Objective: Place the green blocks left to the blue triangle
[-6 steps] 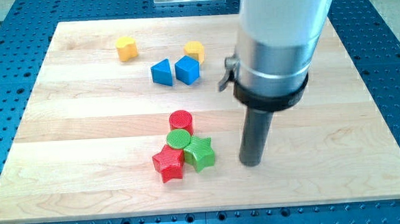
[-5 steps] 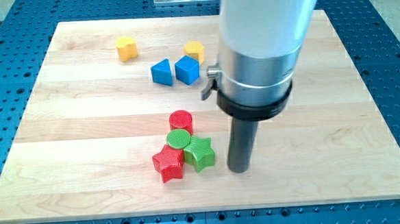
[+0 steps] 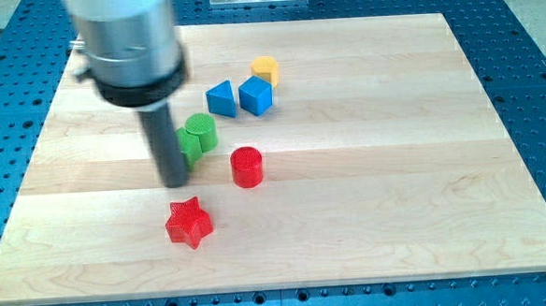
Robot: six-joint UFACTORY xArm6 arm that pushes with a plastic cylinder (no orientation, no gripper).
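Note:
The blue triangle (image 3: 221, 99) lies at the board's upper middle, touching a blue cube (image 3: 256, 96) on its right. The green cylinder (image 3: 200, 132) stands just below and left of the triangle. The green star (image 3: 189, 148) sits against the cylinder's lower left, partly hidden by the rod. My tip (image 3: 175, 182) rests on the board at the star's lower left, touching or almost touching it.
A red cylinder (image 3: 247, 166) stands right of the green pair. A red star (image 3: 189, 223) lies below my tip. A yellow block (image 3: 265, 70) sits above the blue cube. The arm's body hides the board's upper left.
The rod swept from right of the cluster to its left. Both green blocks moved up and left toward the blue triangle. The red star slid left. The yellow block at upper left is now hidden.

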